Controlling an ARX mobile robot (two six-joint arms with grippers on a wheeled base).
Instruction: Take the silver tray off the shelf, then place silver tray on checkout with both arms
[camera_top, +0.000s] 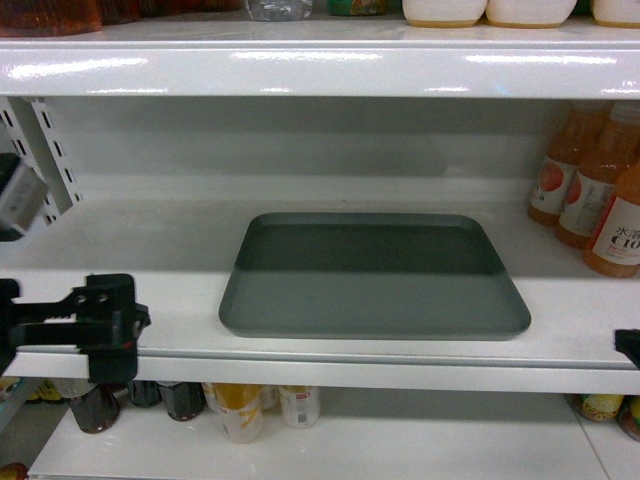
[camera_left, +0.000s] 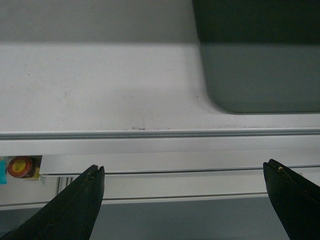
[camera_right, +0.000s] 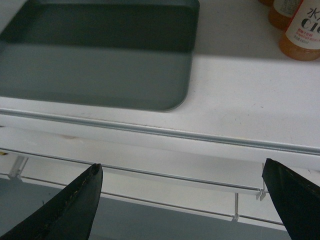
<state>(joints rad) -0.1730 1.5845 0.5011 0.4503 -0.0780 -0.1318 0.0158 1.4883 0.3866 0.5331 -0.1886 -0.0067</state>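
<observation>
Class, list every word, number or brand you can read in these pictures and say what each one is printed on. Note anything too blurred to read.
"C10" or "C100", cut off at the frame edge: white label of the nearest orange drink bottle, in large dark characters.
Chinese characters above it: the first is 水, the next is unclear.
Labels on the other orange bottles: too blurred.
Bottles and cans on the lower shelf: unreadable.
Tray: no markings.

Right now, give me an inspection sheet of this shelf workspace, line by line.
Surface: white shelf, bare around the tray.
Job's things: dark grey-green tray lying flat near the front lip, untouched.
Clutter: orange drink bottles to the tray's right, apart from it.
Grippers: left gripper and right gripper both open, in front of the shelf edge, holding nothing.
Cables: nothing seen.
Surroundings: bottles on the lower shelf; containers on the board above.
</observation>
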